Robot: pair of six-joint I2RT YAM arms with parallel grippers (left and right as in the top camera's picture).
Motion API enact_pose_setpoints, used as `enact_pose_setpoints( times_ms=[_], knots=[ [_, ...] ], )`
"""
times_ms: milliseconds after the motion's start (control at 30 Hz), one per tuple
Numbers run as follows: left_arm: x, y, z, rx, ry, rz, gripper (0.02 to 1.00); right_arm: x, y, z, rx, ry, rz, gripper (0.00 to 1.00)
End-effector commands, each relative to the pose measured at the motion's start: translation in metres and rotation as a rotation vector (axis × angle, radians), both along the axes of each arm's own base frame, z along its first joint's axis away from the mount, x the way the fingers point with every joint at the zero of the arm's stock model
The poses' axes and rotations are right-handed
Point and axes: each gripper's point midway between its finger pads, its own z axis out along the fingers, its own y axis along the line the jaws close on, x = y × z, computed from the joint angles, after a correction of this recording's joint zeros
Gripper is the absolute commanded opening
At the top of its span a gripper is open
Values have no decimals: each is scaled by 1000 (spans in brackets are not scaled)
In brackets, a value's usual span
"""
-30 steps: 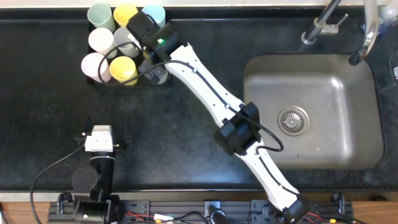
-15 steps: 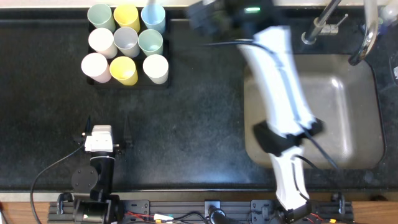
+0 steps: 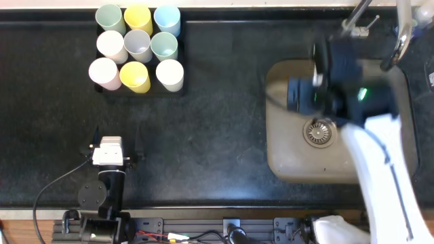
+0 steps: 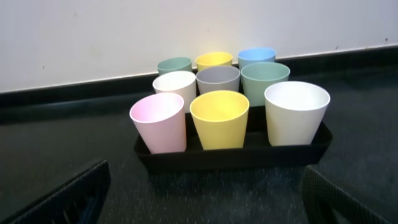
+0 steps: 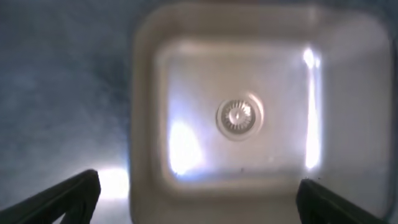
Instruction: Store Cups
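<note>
Right gripper: the right gripper (image 5: pixel 199 200) hangs above the sink, its two dark fingers spread wide with nothing between them.
Beneath it: the rectangular stainless-steel sink basin (image 5: pixel 186 81), with the round metal drain strainer (image 5: pixel 239 116) near its middle.
Right arm: the white-and-black right arm (image 3: pixel 383 169) stands at the bottom right of the top view and reaches over the basin.
Left gripper: the left gripper (image 4: pixel 205 199) sits low over the counter close to its own base. Its fingers are wide apart and empty, and it faces the tray.
Cups: nine pastel plastic cups stand mouths up, three by three, inside the tray. Each touches or stands just beside its neighbours.
Row nearest the left gripper: pink cup (image 4: pixel 158 121), front yellow cup (image 4: pixel 219 118), front white cup (image 4: pixel 297 112).
Middle row: middle white cup (image 4: pixel 174 84), grey cup (image 4: pixel 217 78), middle green cup (image 4: pixel 265 78).
Back row: back green cup (image 4: pixel 174 65), back yellow cup (image 4: pixel 213 60), blue cup (image 4: pixel 256 55).
Tray: the black rectangular tray (image 4: pixel 236 158) lies at the counter's far left by the back wall, well apart from the sink.
Counter: dark speckled stone counter (image 3: pixel 217 122).
Tap: metal tap (image 3: pixel 352 24) behind the basin.
</note>
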Motion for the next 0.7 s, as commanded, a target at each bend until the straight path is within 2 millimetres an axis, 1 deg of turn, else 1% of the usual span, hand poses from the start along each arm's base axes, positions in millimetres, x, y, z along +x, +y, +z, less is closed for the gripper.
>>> enact_pose_setpoints(
  times_ms=[33,100,133,167,200,233,267,300,333,367,400,500,633,700],
  knots=[
    [0,2,0,22,-2,8,998,-6,2,-32,86,-272,-55,996],
    [0,2,0,22,-3,8,998,15,1,-14,119,-542,-66,998],
    [0,2,0,22,-2,8,998,26,0,4,118,-718,-47,998],
    [0,2,0,22,-2,8,998,31,0,19,114,-842,-33,998],
    [0,2,0,22,-2,8,998,35,1,37,119,-986,-18,998],
    [0,2,0,22,-2,8,998,35,1,49,127,-1090,-14,998],
    [0,2,0,22,-2,8,998,33,0,60,130,-1194,-9,996],
    [0,2,0,22,-2,8,998,30,-1,67,115,-1268,3,998],
    [0,2,0,22,-2,8,998,27,-2,68,89,-1305,17,996],
    [0,2,0,22,-2,8,996,24,-2,65,58,-1319,33,998],
    [0,2,0,22,-3,8,998,23,-2,55,23,-1301,51,996],
    [0,2,0,22,-2,8,998,21,-3,37,9,-1264,62,998],
    [0,2,0,22,-2,8,998,21,-3,20,-1,-1208,69,998],
    [0,2,0,21,-3,8,998,21,-4,15,-6,-1187,68,998]
  ],
)
